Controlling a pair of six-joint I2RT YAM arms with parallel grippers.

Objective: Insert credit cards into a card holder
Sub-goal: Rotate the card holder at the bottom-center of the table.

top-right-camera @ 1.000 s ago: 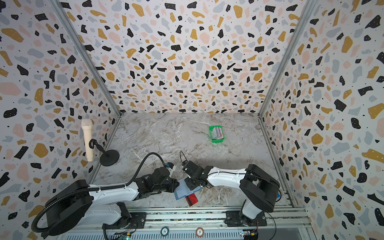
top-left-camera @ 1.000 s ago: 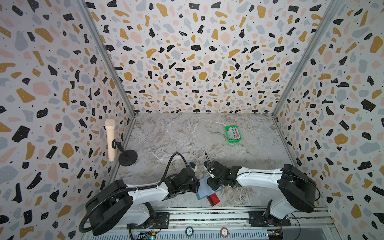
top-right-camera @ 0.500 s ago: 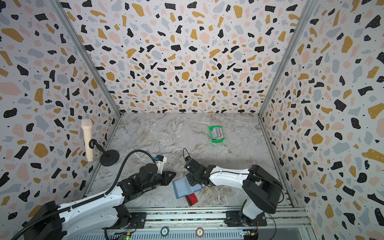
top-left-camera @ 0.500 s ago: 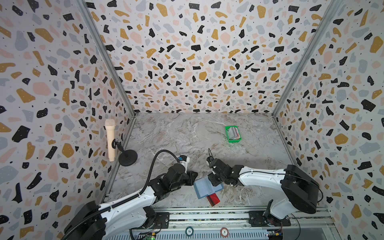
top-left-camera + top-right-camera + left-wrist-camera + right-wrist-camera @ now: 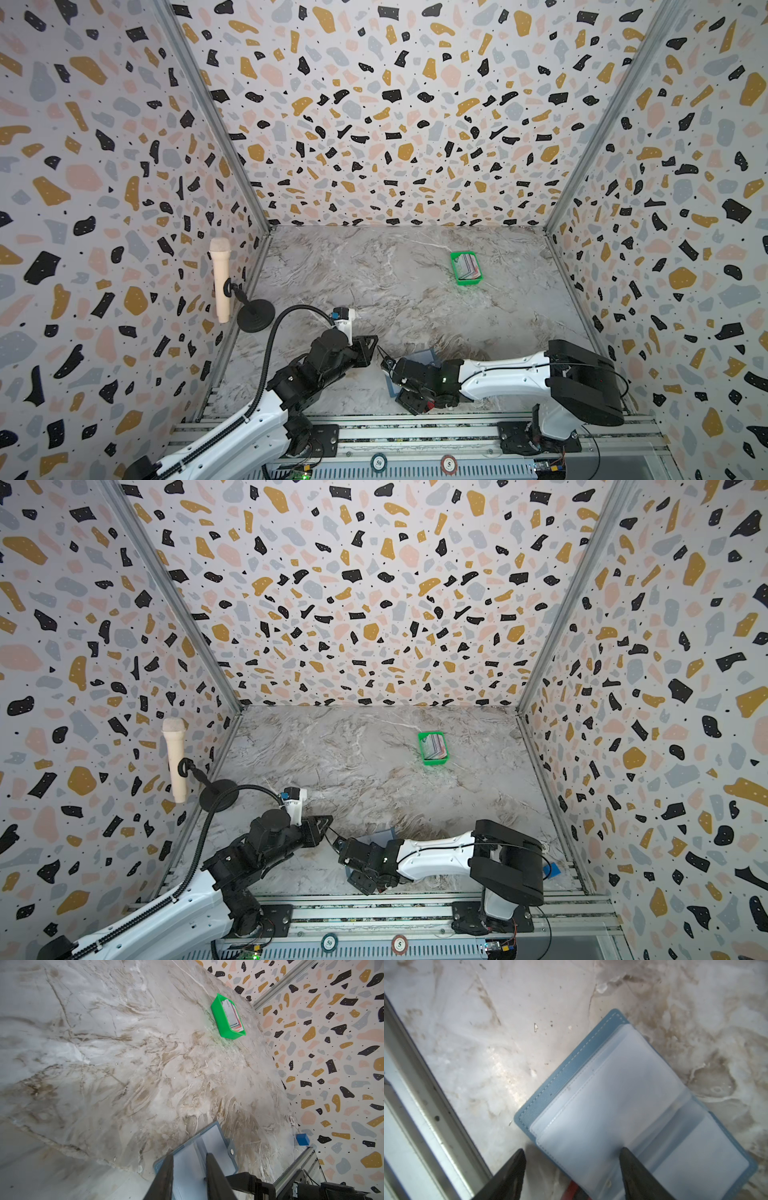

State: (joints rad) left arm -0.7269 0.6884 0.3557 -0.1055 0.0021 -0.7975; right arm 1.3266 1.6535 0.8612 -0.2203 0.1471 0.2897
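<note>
Gaping blue card holder [image 5: 633,1109], clr sleeves [image 5: 623,1082]

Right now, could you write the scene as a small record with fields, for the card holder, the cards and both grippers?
target: dusty-blue leather-like folding card holder, lying open on marble table, clear sleeves up
supply: mixed-colour plastic cards inside bright green plastic tray, apart from holder
left gripper: open, empty
right gripper: open, empty, at holder's edge
</note>
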